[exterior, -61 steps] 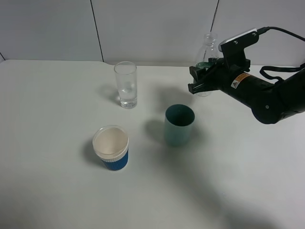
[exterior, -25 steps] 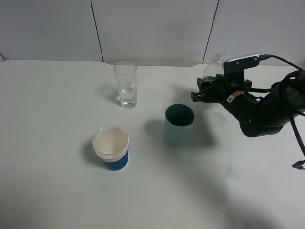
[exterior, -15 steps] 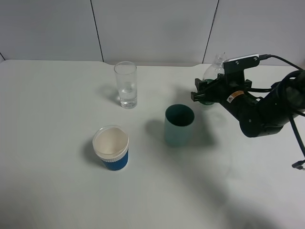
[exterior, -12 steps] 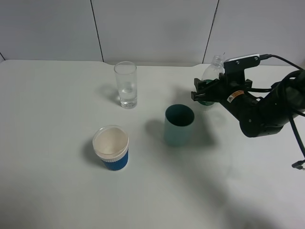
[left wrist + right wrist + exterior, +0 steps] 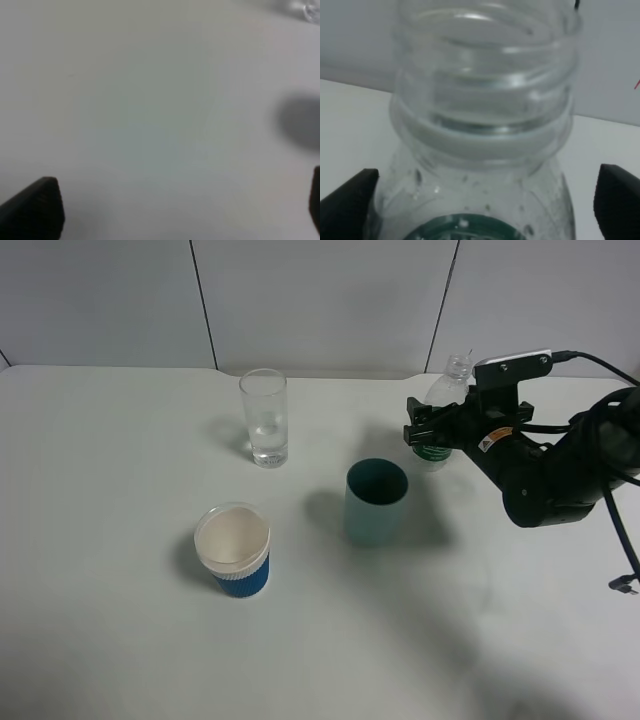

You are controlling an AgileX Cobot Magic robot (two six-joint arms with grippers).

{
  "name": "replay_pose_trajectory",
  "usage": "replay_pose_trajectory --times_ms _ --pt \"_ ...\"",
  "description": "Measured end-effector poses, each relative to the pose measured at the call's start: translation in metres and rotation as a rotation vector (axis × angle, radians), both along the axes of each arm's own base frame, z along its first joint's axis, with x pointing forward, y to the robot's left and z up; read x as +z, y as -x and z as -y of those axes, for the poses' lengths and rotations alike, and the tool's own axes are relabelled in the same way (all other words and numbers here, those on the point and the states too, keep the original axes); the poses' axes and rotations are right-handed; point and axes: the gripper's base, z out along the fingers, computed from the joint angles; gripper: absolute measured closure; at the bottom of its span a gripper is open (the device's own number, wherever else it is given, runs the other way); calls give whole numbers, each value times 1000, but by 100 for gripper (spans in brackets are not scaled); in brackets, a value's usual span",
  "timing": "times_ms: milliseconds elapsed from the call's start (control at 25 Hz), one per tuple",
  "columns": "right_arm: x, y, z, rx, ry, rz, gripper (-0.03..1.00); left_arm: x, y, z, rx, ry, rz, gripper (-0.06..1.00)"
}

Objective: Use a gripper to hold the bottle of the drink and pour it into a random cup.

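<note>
Bottle of the drink (image 5: 440, 420) upright upper right, right gripper (image 5: 432, 432) released astride it; glass tumbler (image 5: 265, 418) looks near-empty, white table (image 5: 120, 640)

The right arm is matte black with bulky, rounded joint housings. Its black two-jawed tool (image 5: 432, 430) carries a small orange-and-white label near the wrist, and a flat white-topped camera block sits above it. Thick black cables loop off behind. The left wrist view shows two black, blurred jaw tips.
</note>
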Motion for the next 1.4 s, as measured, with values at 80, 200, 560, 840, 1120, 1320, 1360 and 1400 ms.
replay_pose_trajectory --times_ms 80,200,560,840,1120,1320,1360,1400 --pt "0 0 0 3 1 0 13 0 0 0 0 0 0 -5" --pt "0 0 -1 13 3 1 13 0 0 0 0 0 0 -5" --pt "25 0 -3 28 -12 39 13 0 0 0 0 0 0 -5" --pt "53 3 -2 33 -30 61 13 0 0 0 0 0 0 -5" --pt "96 10 0 35 -64 171 13 0 0 0 0 0 0 -5" --pt "127 20 4 29 -38 218 13 0 0 0 0 0 0 -5" --pt "134 23 6 21 -35 227 13 0 0 0 0 0 0 -5" --pt "141 26 7 16 -26 232 13 0 0 0 0 0 0 -5"
